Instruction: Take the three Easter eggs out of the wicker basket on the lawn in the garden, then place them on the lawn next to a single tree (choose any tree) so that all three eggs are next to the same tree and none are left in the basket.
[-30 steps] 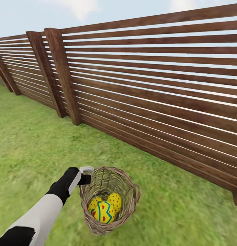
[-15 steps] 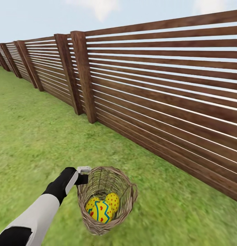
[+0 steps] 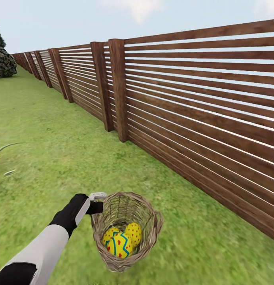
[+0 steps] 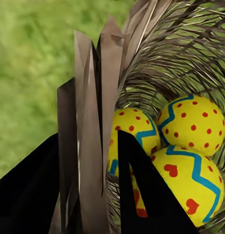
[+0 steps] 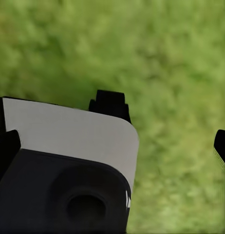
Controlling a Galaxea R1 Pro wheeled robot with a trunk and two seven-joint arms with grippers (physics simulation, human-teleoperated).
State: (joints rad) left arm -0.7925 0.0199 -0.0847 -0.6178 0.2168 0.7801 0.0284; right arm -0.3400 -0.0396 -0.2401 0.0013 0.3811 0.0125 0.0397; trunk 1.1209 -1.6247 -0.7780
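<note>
Left gripper (image 3: 98,202) pinches wicker basket (image 3: 149,233) rim, head view shows three eggs, left wrist view shows all three Easter eggs (image 4: 191,122); right gripper (image 5: 168,126) spread over lawn (image 5: 171,53).

In the head view the third of the Easter eggs (image 3: 109,236) is partly hidden behind the front one, and the wicker basket (image 3: 150,233) wall covers the left gripper's (image 3: 98,202) fingertips. A dark bush (image 3: 2,61) and thin leaves (image 3: 4,152) are cut off at the edge. The right gripper's (image 5: 166,129) fingers (image 5: 110,105) appear spread, though one is cropped.
</note>
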